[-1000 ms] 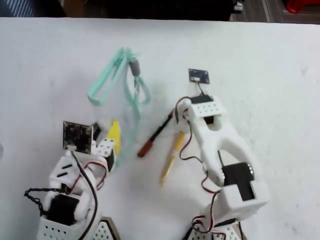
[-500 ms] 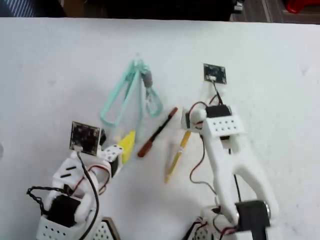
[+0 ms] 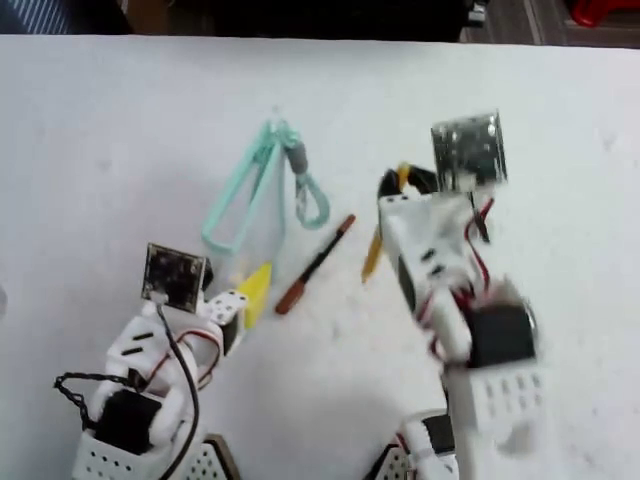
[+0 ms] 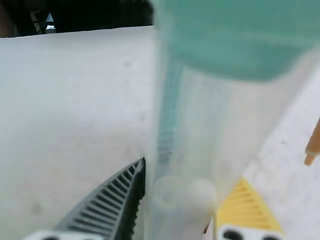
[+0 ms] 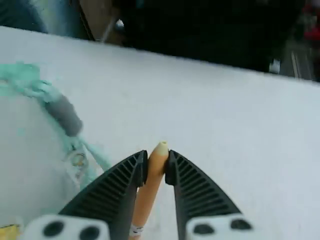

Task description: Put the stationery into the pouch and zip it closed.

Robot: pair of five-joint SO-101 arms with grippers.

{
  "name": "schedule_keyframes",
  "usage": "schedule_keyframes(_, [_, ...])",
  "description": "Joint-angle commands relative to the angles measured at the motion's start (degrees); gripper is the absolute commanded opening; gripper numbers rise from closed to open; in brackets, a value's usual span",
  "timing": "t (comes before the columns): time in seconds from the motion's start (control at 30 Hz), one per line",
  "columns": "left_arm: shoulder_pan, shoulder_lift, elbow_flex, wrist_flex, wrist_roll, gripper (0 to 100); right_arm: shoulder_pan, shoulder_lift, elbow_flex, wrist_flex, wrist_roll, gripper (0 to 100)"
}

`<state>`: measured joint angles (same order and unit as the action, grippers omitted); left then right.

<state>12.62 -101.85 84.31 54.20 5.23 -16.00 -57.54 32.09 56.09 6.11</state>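
Note:
The clear pouch [image 3: 250,205] with teal trim lies left of centre, its grey zipper pull [image 3: 296,156] at the far end. My left gripper [image 3: 250,292] is shut on the pouch's near edge; in the left wrist view the pouch [image 4: 200,120] sits between the black and yellow fingers of that gripper [image 4: 180,195]. A red-brown pen [image 3: 315,265] lies on the table beside the pouch. My right gripper [image 3: 395,183] is shut on a yellow pen [image 3: 372,258], which hangs tilted below it. In the right wrist view the yellow pen [image 5: 155,167] pokes out just past the right gripper [image 5: 156,162].
The white table [image 3: 120,120] has free room to the left, right and far side of the pouch. Its far edge [image 3: 320,38] meets a dark background. In the right wrist view the pouch's teal trim [image 5: 25,80] and its grey pull [image 5: 65,116] lie off to one side.
The left gripper dragged the pouch to the right, then held still. The right gripper took hold of the yellow pen and carried it up and toward the far side.

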Motion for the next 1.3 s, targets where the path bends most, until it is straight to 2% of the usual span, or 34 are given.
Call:
schedule_keyframes(0.0, [0.8,-0.5,-2.9,0.2,-1.0,23,-5.6,-6.1,-7.1,-2.9,4.8,1.6])
schedule_keyframes(0.3, [0.9,-0.5,-2.9,0.4,-1.1,23,-16.2,-8.0,-15.4,-16.2,6.6,1.6])
schedule_keyframes(0.57, [1.0,-0.5,-2.9,0.3,-1.2,23,-22.4,-2.7,-14.2,-19.4,6.7,1.6])
schedule_keyframes(0.7, [1.0,-0.5,-2.9,0.3,-1.2,23,-23.1,1.7,-16.5,-23.3,6.8,1.6])
schedule_keyframes(1.27, [1.1,-0.5,-2.9,0.2,-1.2,23,-25.2,7.3,-27.3,-19.9,6.6,1.6])
